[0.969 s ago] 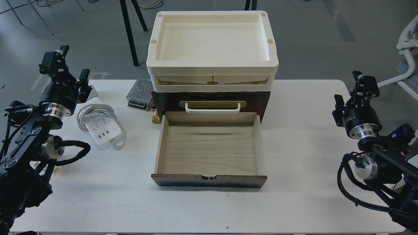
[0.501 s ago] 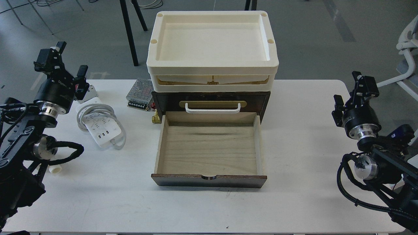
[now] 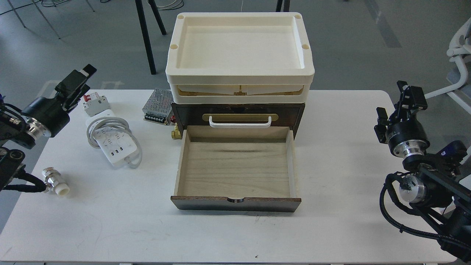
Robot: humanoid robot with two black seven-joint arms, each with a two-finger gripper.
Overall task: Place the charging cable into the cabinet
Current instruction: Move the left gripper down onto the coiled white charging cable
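Note:
The charging cable, a white power strip with a coiled white cord, lies flat on the table left of the cabinet. The cabinet is a dark brown box with cream trays stacked on top. Its light-wood drawer is pulled out and empty. My left gripper hangs over the table's far left edge, up and left of the cable and apart from it. It is seen side-on, so its fingers do not separate. My right gripper is open and empty at the table's right edge.
A small white circuit breaker sits just behind the cable. A perforated metal power supply and a brass fitting lie by the cabinet's left side. A white and metal fitting lies near the left front edge. A white chair stands off to the right.

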